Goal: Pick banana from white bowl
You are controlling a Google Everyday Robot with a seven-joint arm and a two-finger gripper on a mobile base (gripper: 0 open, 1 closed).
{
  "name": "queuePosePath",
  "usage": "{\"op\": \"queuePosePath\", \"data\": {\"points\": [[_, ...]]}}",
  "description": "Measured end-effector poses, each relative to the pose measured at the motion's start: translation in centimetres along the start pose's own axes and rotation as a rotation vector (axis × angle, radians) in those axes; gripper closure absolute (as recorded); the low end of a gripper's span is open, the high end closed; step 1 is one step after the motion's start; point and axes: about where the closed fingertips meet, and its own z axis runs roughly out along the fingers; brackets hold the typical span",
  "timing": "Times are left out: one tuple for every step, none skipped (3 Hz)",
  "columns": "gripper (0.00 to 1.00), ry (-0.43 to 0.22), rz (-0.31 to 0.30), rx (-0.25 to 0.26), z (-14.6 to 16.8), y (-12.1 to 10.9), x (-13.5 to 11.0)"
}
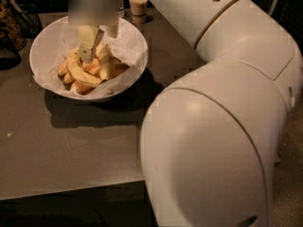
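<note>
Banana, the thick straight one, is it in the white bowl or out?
In: the banana lies inside the white bowl, below its rim, the gripper just above it.

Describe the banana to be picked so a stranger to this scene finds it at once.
On the dark table, left of the robot's bulky arm, stands a wide white bowl with the tool hanging over its middle. The banana is the thick, fairly straight pale-yellow one just under the tool, unlike the slimmer curved banana left of it and the stubby orange pieces.
</note>
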Motion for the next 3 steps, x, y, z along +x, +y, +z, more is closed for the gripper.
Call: {"op": "queuePosePath", "data": {"points": [[0.26, -0.003, 0.002, -0.004, 0.0, -0.3, 0.0], [0.25, -0.004, 0.002, -0.041, 0.9, -0.6, 0.7], [0.25, -0.001, -0.004, -0.09, 2.3, -0.5, 1.3]]}}
